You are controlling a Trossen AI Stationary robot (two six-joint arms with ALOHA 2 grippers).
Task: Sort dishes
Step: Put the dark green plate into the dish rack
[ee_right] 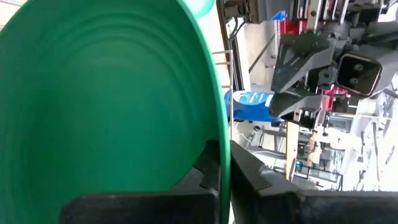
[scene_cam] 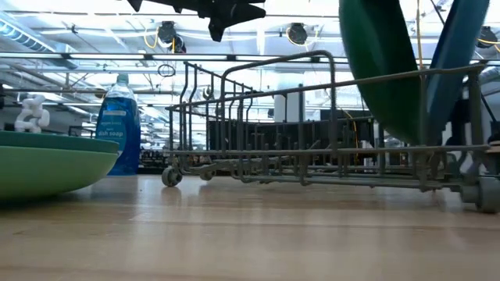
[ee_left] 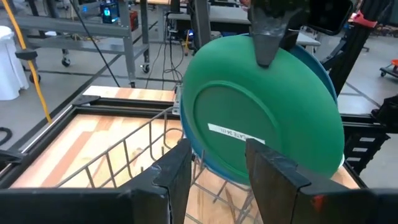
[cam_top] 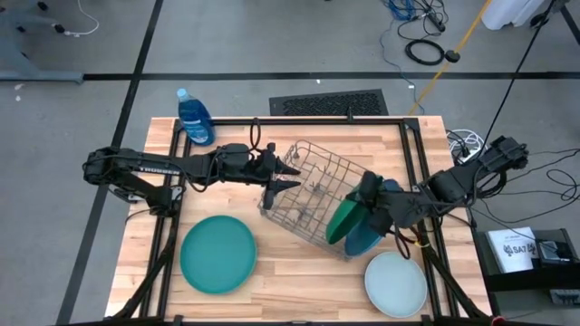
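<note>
A teal plate (cam_top: 217,254) is lying flat on the table's (cam_top: 299,272) left front. The left gripper (cam_top: 286,174) is hovering half open, holding nothing, over the wire rack's (cam_top: 313,186) left edge. From overhead, the right gripper (cam_top: 366,201) is pinching the green plate (cam_top: 344,220), standing on edge in the rack against a blue plate (cam_top: 367,237). Only the left wrist view is showing the green plate's labelled underside (ee_left: 267,121). A pale plate (cam_top: 396,283) is lying right front.

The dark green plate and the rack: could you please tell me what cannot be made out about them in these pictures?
- Blue plate: mostly hidden behind the dark green plate in the left wrist view.
- Rack slot below the green plate: hidden by the plates in the high view.
- Plate tops: cut off in the low view.
</note>
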